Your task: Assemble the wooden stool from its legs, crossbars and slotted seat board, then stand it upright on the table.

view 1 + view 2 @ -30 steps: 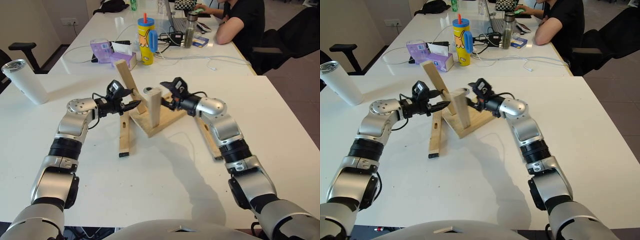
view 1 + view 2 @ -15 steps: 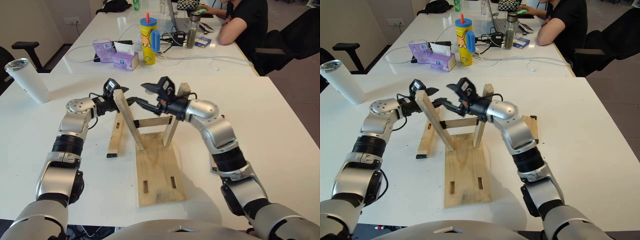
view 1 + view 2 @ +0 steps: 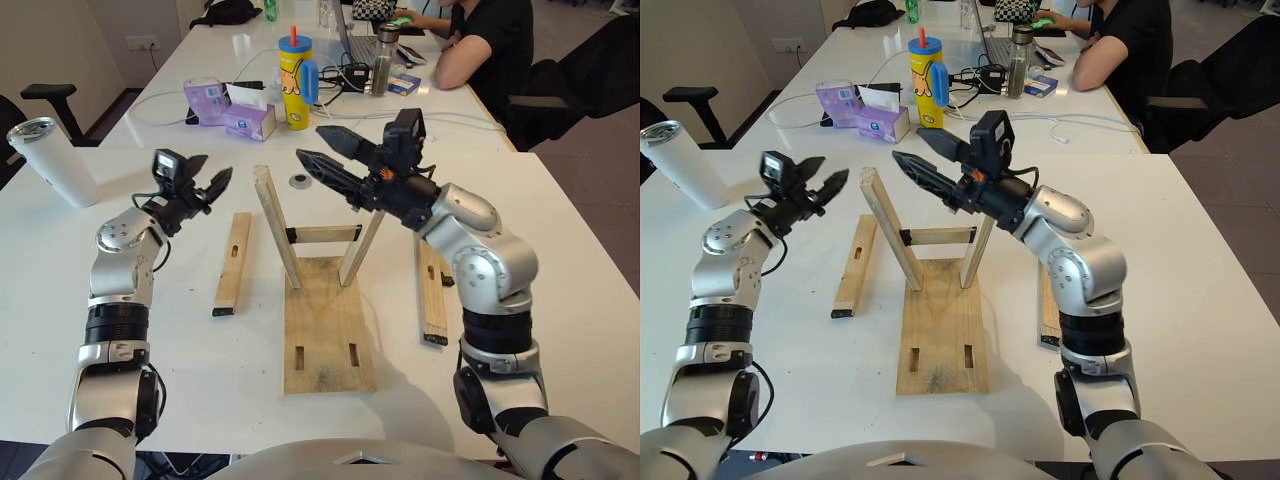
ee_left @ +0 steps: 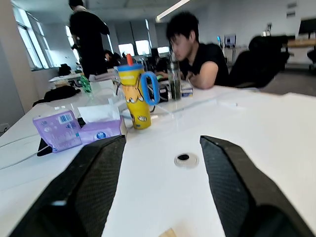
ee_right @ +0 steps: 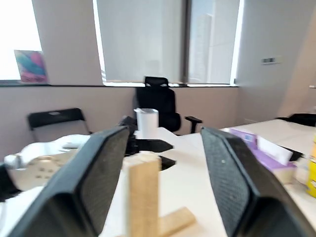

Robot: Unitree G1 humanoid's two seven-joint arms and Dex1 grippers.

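Backed both arms off leg frame (image 3: 322, 234); jaws spread, empty. Frame's in seat board (image 3: 328, 310); I'll fetch loose leg (image 3: 232, 262) next.

The leg frame (image 3: 322, 234) is standing just ahead of the right gripper (image 3: 308, 141). A loose leg is lying below the left gripper (image 3: 212, 167)

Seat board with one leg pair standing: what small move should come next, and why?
Probably lower the open left gripper onto the loose leg lying beside the seat board: the right gripper is open too, and the board's two near slots are empty.
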